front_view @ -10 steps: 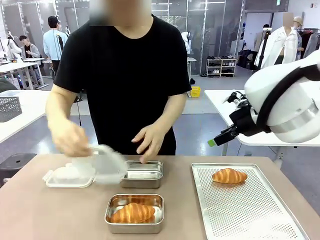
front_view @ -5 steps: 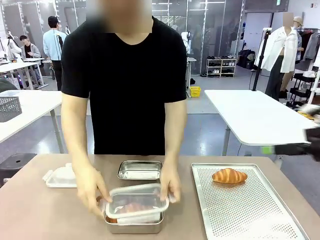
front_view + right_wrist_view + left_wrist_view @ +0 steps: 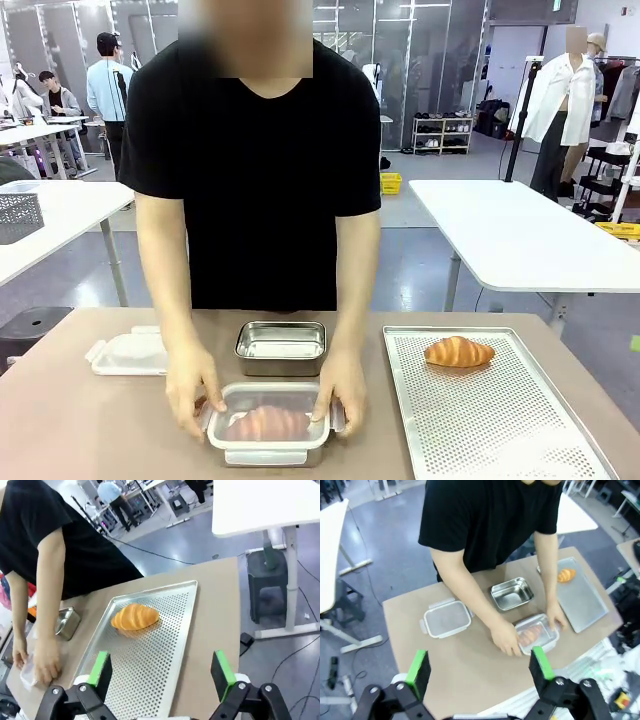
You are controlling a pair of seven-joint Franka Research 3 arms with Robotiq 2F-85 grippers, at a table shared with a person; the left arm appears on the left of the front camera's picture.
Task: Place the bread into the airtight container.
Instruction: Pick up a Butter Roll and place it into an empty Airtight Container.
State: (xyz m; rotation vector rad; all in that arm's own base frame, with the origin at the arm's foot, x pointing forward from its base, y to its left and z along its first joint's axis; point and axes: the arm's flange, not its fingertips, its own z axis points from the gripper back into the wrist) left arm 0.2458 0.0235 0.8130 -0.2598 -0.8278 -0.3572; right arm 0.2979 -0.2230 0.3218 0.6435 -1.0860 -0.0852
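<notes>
- Bread [image 3: 262, 421] lies inside the lidded airtight container [image 3: 300, 446], just left of the tray [image 3: 500, 430].
- Person's right hand [image 3: 192, 390] and left hand [image 3: 343, 392] grip the container's ends.
- Left gripper [image 3: 479, 653] and right gripper [image 3: 161, 655]: fingers spread, empty.

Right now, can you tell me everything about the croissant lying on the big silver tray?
The croissant is golden-brown, with ridged layers and tapered ends. It lies whole and flat near the far end of the perforated metal tray, on the robot's right side of the table. Only the tray touches it.
</notes>
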